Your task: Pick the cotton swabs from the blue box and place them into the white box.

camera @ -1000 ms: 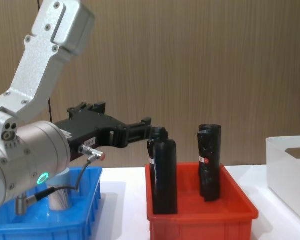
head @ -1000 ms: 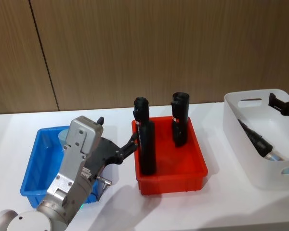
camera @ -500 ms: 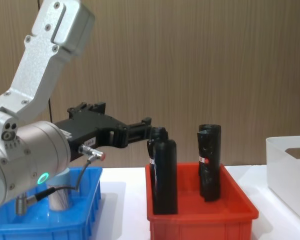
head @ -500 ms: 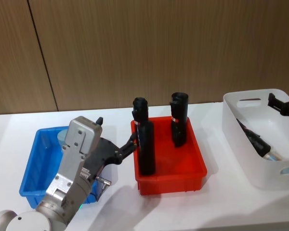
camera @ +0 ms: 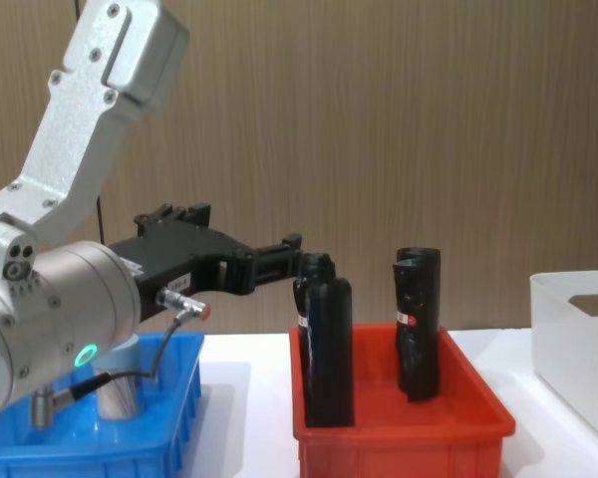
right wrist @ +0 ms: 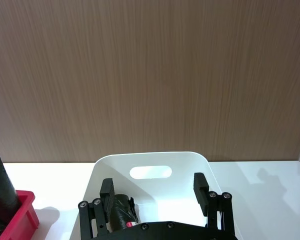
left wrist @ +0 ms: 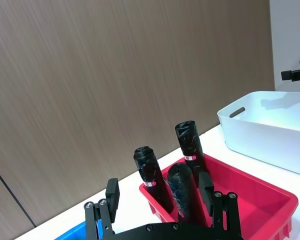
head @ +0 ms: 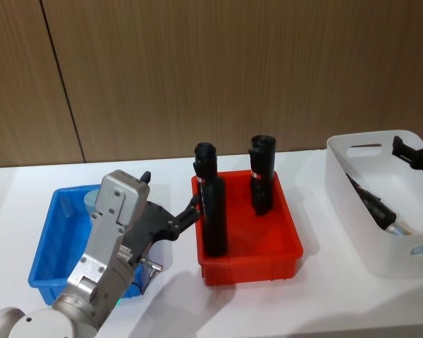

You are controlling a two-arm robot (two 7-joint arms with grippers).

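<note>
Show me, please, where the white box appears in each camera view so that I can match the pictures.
Head view: white box on the table at the right edge.
Left wrist view: white box past the red bin, farther from the camera.
Right wrist view: white box close in front, handle slot showing.
Chest view: white box cut off at the right edge.
Shared landmark: the red bin, on the box's left.

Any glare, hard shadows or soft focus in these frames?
Head view: soft shadows fall toward the camera from the red bin and the left gripper; no strong glare. Chest view: the left arm's near housing looms large and somewhat soft, while the black plastic-bag rolls look sharp. Left wrist view: the white box carries a faint shadow inside.
</note>
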